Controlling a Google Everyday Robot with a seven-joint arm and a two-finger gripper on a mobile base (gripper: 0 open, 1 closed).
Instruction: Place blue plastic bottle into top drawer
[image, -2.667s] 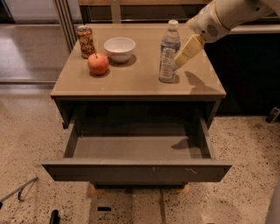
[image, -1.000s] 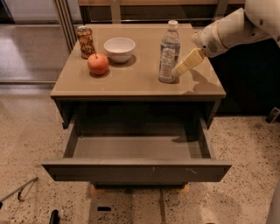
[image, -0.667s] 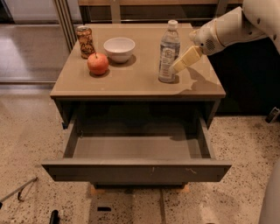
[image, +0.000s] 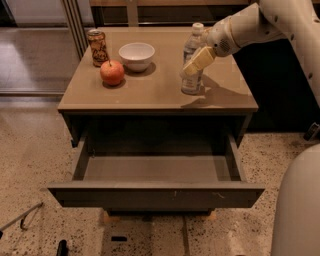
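Fingers (image: 198, 60) overlap the upright blue plastic bottle (image: 191, 83) on the table (image: 150, 97); grip unclear.

On the counter (image: 150, 95), the drink can (image: 97, 47) stands at the back left. The apple (image: 112, 72) sits just in front of it and to its right, and the bowl (image: 136, 55) is behind the apple. The plastic bottle (image: 191, 82) stands well to the right, with the end effector (image: 194, 64) at its upper front. Below the counter, the top drawer (image: 155, 194) juts forward.
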